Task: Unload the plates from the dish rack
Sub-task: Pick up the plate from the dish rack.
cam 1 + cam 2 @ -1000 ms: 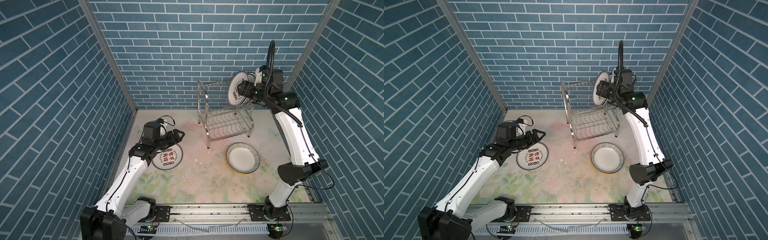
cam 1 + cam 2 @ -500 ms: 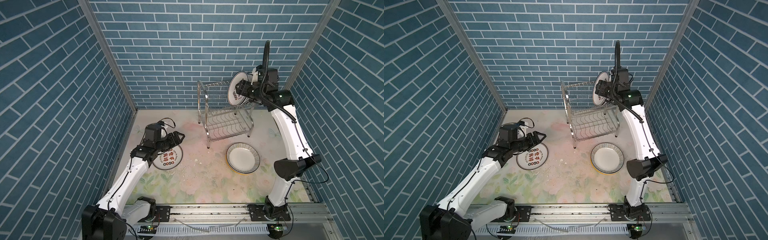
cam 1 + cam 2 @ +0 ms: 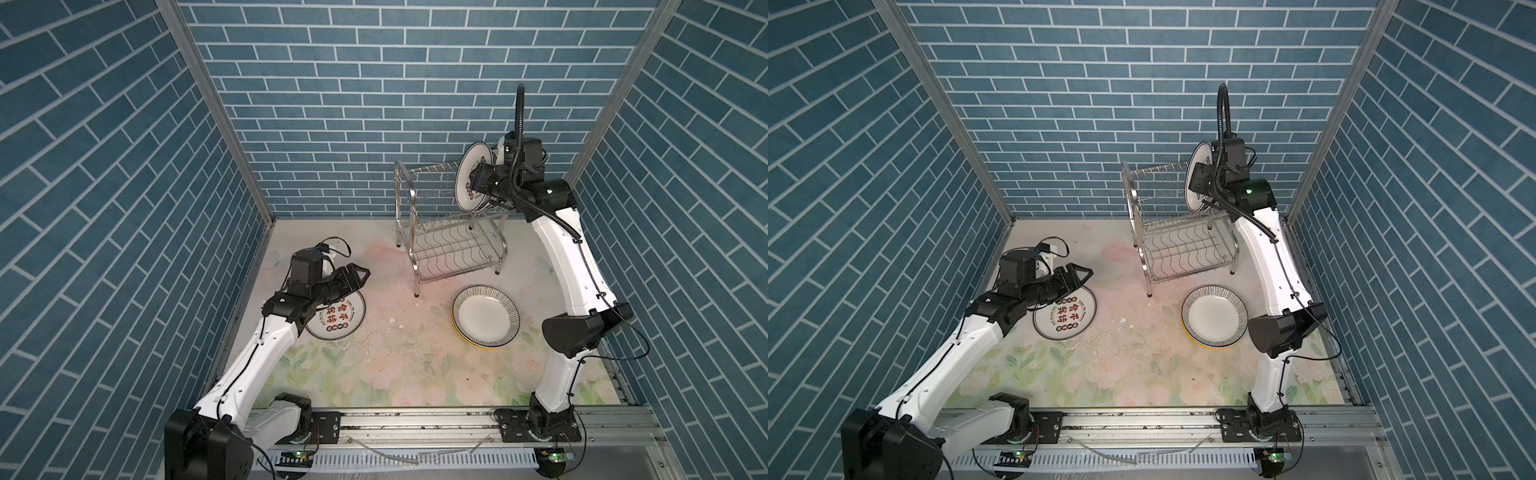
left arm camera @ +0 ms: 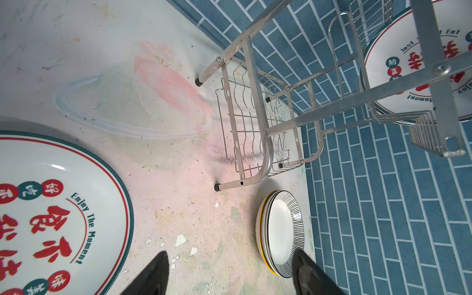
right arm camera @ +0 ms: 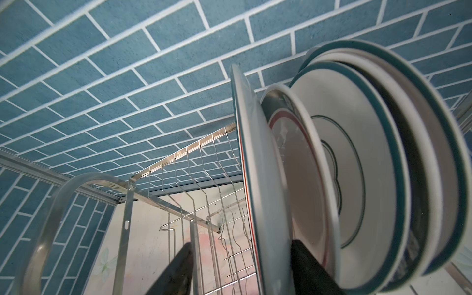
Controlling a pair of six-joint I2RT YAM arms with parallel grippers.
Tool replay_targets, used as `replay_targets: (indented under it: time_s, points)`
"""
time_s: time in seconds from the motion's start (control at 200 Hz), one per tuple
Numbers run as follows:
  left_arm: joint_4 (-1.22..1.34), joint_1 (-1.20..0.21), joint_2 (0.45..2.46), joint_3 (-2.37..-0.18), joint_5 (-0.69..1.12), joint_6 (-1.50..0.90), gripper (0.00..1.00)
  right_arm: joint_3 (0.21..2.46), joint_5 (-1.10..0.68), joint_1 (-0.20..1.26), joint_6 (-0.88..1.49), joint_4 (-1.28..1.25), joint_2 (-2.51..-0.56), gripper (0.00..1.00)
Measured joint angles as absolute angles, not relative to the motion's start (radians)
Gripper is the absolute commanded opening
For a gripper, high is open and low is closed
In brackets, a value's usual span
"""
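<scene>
Your right arm (image 3: 569, 257) rises steeply from its base, and the right gripper (image 3: 474, 183) sits at the upper tier of the dish rack (image 3: 451, 249). Its jaws are apart and straddle the rim of the front plate (image 5: 258, 178) — one finger (image 5: 309, 268) behind it, the other clear of its face, so nothing is gripped. More plates (image 5: 362, 158) stand on edge just behind. Your left arm (image 3: 257, 357) stretches low and forward, and the left gripper (image 3: 353, 275) hovers with jaws wide and empty over the far edge of a red-lettered plate (image 3: 337, 322) lying flat. A striped plate (image 3: 486, 322) lies near the rack's front feet, stacked on a yellow-edged plate (image 4: 259, 229). The floral mat (image 3: 415, 374) is scattered with white chips (image 3: 391, 331) — blue brick walls (image 3: 374, 83) close in three sides.
</scene>
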State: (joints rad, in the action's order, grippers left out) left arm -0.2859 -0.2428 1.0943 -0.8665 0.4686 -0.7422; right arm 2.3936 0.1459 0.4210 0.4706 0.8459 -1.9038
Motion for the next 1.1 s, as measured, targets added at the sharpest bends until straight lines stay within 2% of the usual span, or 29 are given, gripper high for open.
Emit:
replay_targets:
  time_s: [0.14, 0.65, 0.79, 1.1]
  points:
    - [-0.281, -0.243, 1.094, -0.855, 0.472, -0.748, 0.76, 2.395, 0.223, 0.446, 0.445, 0.842, -1.916, 0.4]
    - [-0.276, -0.243, 1.092, -0.827, 0.476, -0.75, 0.77, 2.395, 0.463, 0.486, 0.361, 0.813, -1.949, 0.05]
    - [-0.274, -0.243, 1.092, -0.819, 0.476, -0.75, 0.78, 2.395, 0.471, 0.487, 0.36, 0.808, -1.958, 0.0]
    - [-0.263, -0.243, 1.092, -0.81, 0.476, -0.752, 0.78, 2.395, 0.482, 0.492, 0.353, 0.805, -1.958, 0.0]
